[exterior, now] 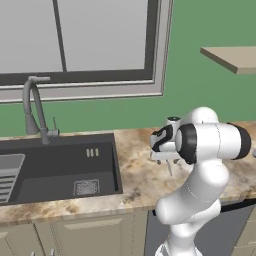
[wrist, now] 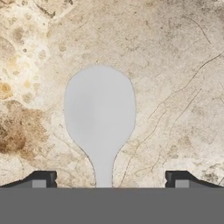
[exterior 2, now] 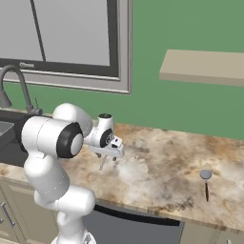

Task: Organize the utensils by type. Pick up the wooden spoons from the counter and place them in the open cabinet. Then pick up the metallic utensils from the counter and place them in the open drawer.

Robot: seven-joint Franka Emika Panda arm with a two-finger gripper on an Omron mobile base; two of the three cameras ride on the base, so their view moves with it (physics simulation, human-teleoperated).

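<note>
An all-grey metal spoon [wrist: 99, 109] lies flat on the marbled counter [wrist: 175, 65]. Its handle runs down between my fingertips [wrist: 43, 179], which stand wide apart and do not touch it. My gripper [wrist: 111, 181] is open, hanging just above the counter [exterior: 135, 165], with the spoon [exterior 2: 102, 164] under the gripper [exterior 2: 108, 153]. The gripper [exterior: 167, 159] points downward. Farther right lies the other metallic utensil [exterior 2: 206, 183], with a round grey head and a thin black handle. The wooden spoons, the open cabinet and the open drawer are out of view.
A dark sink [exterior: 60, 170] with a grey tap [exterior: 35, 107] is set into the counter to the left. A bare tan wall shelf [exterior 2: 205, 66] hangs on the green wall at the upper right. A window [exterior: 75, 40] is above the sink.
</note>
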